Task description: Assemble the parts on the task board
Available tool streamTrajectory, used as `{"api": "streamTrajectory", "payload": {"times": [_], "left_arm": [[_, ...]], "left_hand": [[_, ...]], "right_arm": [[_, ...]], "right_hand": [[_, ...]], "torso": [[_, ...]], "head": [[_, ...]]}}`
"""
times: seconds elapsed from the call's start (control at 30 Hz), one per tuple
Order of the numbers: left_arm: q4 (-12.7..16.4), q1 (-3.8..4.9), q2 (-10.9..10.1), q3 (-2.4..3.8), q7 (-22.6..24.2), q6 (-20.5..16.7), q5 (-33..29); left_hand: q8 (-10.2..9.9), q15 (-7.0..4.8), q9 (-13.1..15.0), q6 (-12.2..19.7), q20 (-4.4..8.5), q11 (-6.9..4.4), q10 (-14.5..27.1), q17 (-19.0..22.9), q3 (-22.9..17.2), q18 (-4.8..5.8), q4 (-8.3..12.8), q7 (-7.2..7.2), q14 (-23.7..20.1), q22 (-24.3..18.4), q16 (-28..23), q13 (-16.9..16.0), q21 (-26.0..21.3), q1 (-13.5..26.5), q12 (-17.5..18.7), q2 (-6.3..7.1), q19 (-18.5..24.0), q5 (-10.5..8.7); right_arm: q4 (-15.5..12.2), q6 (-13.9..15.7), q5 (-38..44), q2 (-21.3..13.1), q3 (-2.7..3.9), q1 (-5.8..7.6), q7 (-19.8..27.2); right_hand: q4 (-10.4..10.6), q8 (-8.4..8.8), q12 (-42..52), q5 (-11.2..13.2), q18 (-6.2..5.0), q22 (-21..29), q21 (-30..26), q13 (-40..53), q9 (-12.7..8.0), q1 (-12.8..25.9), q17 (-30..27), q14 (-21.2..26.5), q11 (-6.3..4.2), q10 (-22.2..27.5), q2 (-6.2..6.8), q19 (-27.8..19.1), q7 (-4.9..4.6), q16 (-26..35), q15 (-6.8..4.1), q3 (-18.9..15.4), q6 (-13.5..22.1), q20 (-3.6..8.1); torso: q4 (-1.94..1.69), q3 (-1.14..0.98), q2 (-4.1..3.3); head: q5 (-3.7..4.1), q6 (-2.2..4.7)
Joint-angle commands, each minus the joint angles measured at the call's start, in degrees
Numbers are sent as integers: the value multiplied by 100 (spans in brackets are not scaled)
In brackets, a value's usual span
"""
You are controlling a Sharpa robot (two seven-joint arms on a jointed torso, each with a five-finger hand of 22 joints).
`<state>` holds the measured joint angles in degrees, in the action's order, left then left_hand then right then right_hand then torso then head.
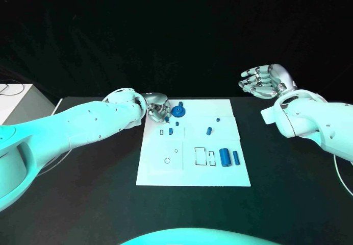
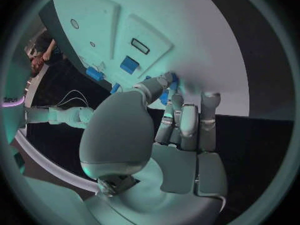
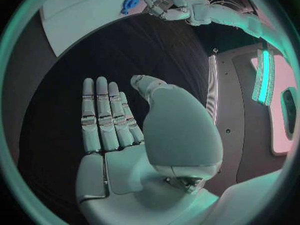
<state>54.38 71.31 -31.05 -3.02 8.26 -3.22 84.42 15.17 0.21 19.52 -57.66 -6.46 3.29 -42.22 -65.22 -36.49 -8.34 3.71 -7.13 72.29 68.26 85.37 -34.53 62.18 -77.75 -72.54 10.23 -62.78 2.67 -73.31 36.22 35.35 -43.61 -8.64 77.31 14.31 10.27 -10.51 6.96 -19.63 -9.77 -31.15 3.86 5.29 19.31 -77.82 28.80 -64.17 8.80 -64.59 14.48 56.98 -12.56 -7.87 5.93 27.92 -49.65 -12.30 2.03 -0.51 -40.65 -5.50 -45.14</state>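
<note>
At task board far-left corner, blue round part rests beside left hand. Right hand is held open, empty, well right of board, above tabletop.

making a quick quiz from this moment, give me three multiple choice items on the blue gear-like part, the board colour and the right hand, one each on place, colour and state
1. Where is the round blue gear-like part?
A. at the board's far edge, by the left hand
B. on the black table
C. in the right hand

2. What colour is the flat task board?
A. red
B. white
C. black

3. How is the silver right hand?
A. holding a part
B. pressing the board
C. open, off the board

Answers: 1 A, it sits at the left hand fingertips; 2 B, pale plate on black table; 3 C, fingers extended, nothing in them.
</note>
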Motion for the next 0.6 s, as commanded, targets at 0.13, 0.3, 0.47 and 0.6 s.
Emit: {"api": "streamTrajectory", "payload": {"times": [0.13,0.3,0.47,0.6], "left_arm": [[10,-9,-1,-10,-15,-288,-40],[29,-11,-12,-14,-2,-360,-62],[51,-15,-31,-21,6,-387,-75],[61,-18,-51,-26,-4,-359,-80]], "left_hand": [[240,-28,437,-132,34,-54,-37,-18,112,48,0,46,40,44,28,39,55,-121,-4,-6,-82,13],[381,-40,620,-131,48,-65,-42,-24,141,56,13,57,52,75,31,58,79,-143,-6,12,-116,14],[564,-50,888,-94,60,-76,-51,-17,140,60,24,68,53,97,32,80,85,-168,-13,20,-131,14],[672,-56,1051,-65,67,-81,-53,-12,123,59,26,75,51,106,31,91,80,-170,-19,29,-129,15]], "right_arm": [[-6,-68,16,4,2,-5,33],[-4,-67,16,4,2,-6,33],[-6,-68,16,4,2,-8,33],[-9,-73,16,1,2,-8,30]], "right_hand": [[-35,26,-3,-27,-65,4,-10,-6,-1,60,-8,-15,4,-51,-16,-35,-30,32,12,-11,-33,-9],[-35,26,-3,-27,-65,4,-10,-6,-1,60,-8,-15,4,-51,-16,-35,-30,32,12,-11,-33,-9],[-35,26,-3,-27,-65,4,-10,-6,-1,60,-8,-15,4,-51,-16,-35,-30,32,12,-11,-33,-9],[-47,25,1,-29,-66,22,-9,-14,0,56,-13,-18,0,-61,-14,-33,-25,39,9,-6,-41,-8]], "torso": [[3,-1,3],[-2,0,1],[-3,0,-2],[1,-2,-2]], "head": [[-13,5],[-18,11],[-25,18],[-24,11]]}}
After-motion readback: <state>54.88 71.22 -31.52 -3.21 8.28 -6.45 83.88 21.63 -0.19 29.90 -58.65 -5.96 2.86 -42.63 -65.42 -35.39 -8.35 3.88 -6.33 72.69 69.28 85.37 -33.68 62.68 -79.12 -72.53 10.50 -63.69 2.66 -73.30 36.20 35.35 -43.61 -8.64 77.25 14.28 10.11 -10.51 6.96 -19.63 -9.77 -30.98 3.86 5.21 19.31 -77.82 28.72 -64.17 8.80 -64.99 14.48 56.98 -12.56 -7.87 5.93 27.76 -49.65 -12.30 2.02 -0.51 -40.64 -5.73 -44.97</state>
